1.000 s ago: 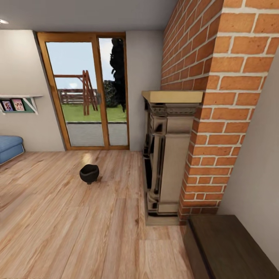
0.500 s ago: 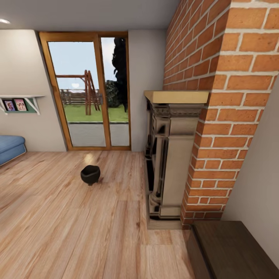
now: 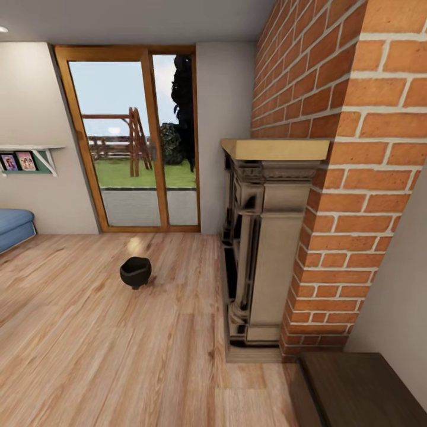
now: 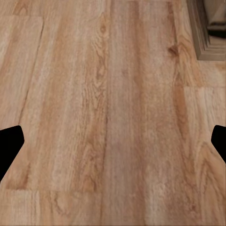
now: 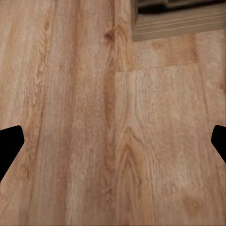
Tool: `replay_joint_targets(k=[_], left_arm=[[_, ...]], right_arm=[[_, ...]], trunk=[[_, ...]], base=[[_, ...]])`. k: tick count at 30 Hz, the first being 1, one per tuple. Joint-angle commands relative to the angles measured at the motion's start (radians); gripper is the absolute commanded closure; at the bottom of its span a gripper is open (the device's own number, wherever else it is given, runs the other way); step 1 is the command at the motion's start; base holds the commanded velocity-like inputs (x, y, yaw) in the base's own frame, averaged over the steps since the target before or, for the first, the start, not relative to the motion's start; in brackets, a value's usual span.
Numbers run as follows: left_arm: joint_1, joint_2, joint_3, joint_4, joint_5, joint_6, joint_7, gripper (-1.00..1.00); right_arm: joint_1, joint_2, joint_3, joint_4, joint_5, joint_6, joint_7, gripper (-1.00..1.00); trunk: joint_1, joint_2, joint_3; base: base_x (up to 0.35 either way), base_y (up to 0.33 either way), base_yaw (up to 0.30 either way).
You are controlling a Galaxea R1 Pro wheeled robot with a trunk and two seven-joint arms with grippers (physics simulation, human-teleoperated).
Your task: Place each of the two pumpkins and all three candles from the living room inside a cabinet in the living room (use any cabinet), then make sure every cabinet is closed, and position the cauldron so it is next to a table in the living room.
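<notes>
The cauldron (image 3: 135, 272), a small round black pot, stands alone on the wooden floor in front of the glass door. One end of the dark-brown cabinet (image 3: 356, 391) lies at the lower right, against the wall beside the brick chimney. My left gripper (image 4: 114, 145) is open above bare floorboards, its black fingertips (image 4: 9, 147) far apart with nothing between them. My right gripper (image 5: 114, 145) is open too, over the floor near the hearth's base. The pumpkins, candles and table are out of view.
A fireplace surround (image 3: 261, 237) with a pale mantel juts from the brick chimney (image 3: 332, 118) on the right. A wood-framed glass door (image 3: 133, 136) is straight ahead. A blue sofa (image 3: 13, 228) and a wall shelf (image 3: 26, 155) sit at the left.
The whole picture has shifted slightly, so the camera has moved: the cabinet now sits lower in the picture and the fireplace looks a little larger. The cauldron has stayed put on the floor.
</notes>
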Motion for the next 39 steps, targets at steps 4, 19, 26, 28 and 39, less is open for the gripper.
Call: replay_joint_targets(k=[4,19,26,28,39], left_arm=[[0.0,0.0,0.0,-0.001,0.004,-0.002,0.001,-1.0],[0.0,0.0,0.0,-0.001,0.004,-0.001,0.001,-1.0],[0.0,0.0,0.0,-0.001,0.004,-0.001,0.001,-1.0],[0.0,0.0,0.0,-0.001,0.005,-0.001,0.001,-1.0],[-0.001,0.0,0.0,0.0,0.002,-0.002,0.001,-1.0]], right_arm=[[-0.001,-0.001,0.005,0.001,-0.011,-0.004,-0.002,-1.0],[-0.001,0.001,0.005,0.001,-0.011,-0.004,-0.002,-1.0],[-0.001,0.001,0.006,0.001,-0.011,-0.004,-0.002,-1.0],[-0.001,0.001,0.006,0.001,-0.011,-0.004,-0.002,-1.0],[-0.001,0.001,0.006,0.001,-0.011,-0.004,-0.002,-1.0]], trunk=[[0.0,0.0,-0.001],[0.0,0.0,-0.001],[0.0,0.0,-0.001],[0.0,0.0,-0.001],[0.0,0.0,-0.001]], base=[[0.204,0.0,0.0],[0.203,0.0,0.022],[0.171,0.0,0.163],[0.088,0.0,0.099],[0.019,0.0,0.088]])
